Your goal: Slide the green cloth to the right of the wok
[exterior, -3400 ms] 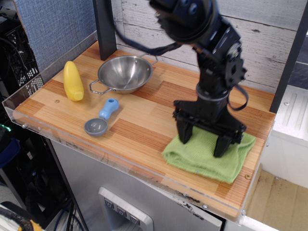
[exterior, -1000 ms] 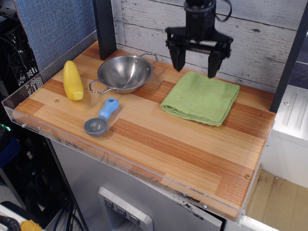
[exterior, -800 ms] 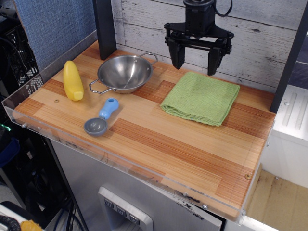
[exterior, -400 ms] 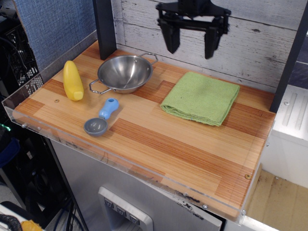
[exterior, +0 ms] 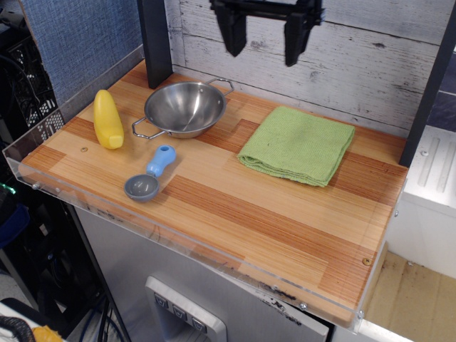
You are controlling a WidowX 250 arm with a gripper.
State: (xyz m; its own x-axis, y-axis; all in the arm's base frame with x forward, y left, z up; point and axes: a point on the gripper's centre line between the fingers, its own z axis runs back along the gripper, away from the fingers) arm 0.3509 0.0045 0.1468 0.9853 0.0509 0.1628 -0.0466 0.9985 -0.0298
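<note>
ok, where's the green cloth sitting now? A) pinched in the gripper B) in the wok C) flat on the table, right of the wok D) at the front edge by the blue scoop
C: the green cloth lies flat on the table, right of the wok, with the open gripper raised clear above.

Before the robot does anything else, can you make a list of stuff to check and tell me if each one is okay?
1. Green cloth lies right of the wok: ok.
2. Cloth and wok apart, not touching: ok.
3. Cloth flat on the table, no edge hanging off: ok.
4. Gripper open, holding nothing, raised above the table: ok.
5. Yellow object and blue scoop left of the cloth, clear of it: ok.
6. Arm above the gripper: cannot tell, it is cut off by the picture's top.
</note>
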